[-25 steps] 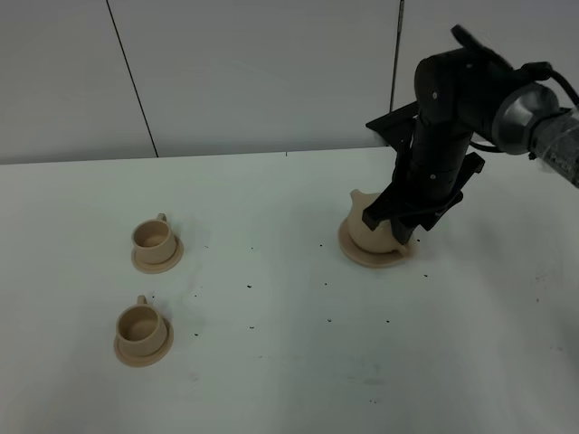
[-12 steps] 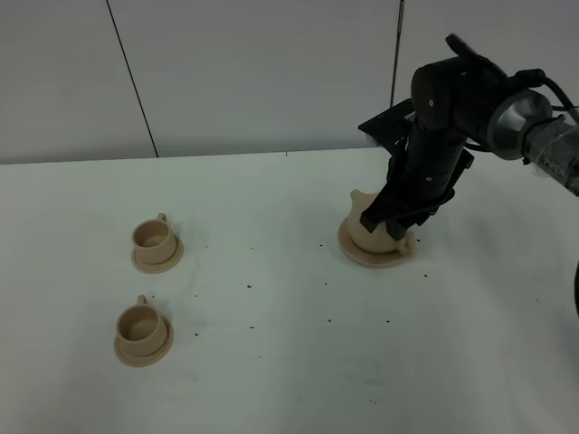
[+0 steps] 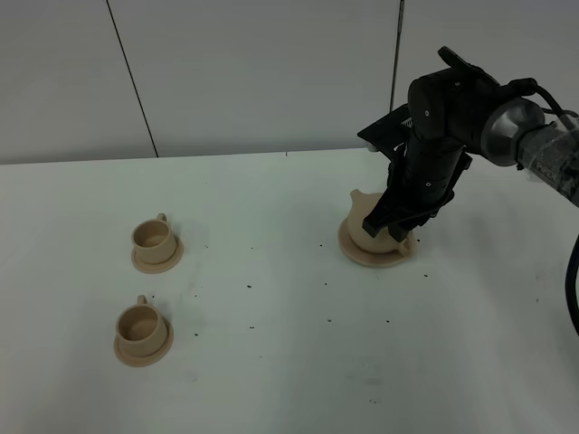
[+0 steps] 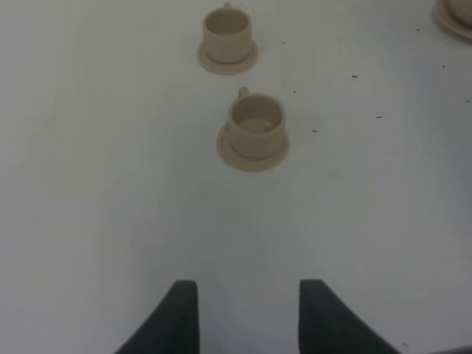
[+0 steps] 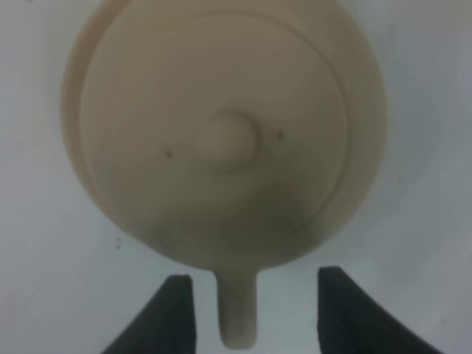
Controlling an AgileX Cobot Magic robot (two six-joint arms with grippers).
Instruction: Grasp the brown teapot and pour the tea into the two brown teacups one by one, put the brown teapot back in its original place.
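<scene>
So the right gripper (image 5: 254, 276) has its two dark fingers (image 5: 177, 310) spread wide, one on each side of the loop handle (image 5: 237, 313) of the brown teapot (image 5: 221, 133). There's white table showing between each finger and the handle, so it's straddling the handle, not pinching it, and nothing is gripped. The wrist cam looks straight down on the pot, with the lid knob (image 5: 227, 138) about in the middle of the round top. From the high camera the right gripper (image 3: 395, 226) is down low at the handle side of the teapot (image 3: 366, 226). The spout pokes out toward the cups, and the pot sits flat on the big saucer (image 3: 362, 256), right of the middle of the table (image 3: 271, 380). The left gripper (image 4: 247, 284) is also open and holding nothing, fingers (image 4: 183, 313) hanging over bare tabletop. Out in front of it is the nearer teacup (image 4: 256, 125) upright on its little saucer (image 4: 243, 158). The farther teacup (image 4: 227, 33) is past it on its own saucer (image 4: 210, 63). In the high view both cups are over on the left side, well apart from the teapot, one (image 3: 152, 237) behind the other (image 3: 140, 324). Small dark specks (image 3: 249, 287) are scattered over the table between the cups and the pot.
</scene>
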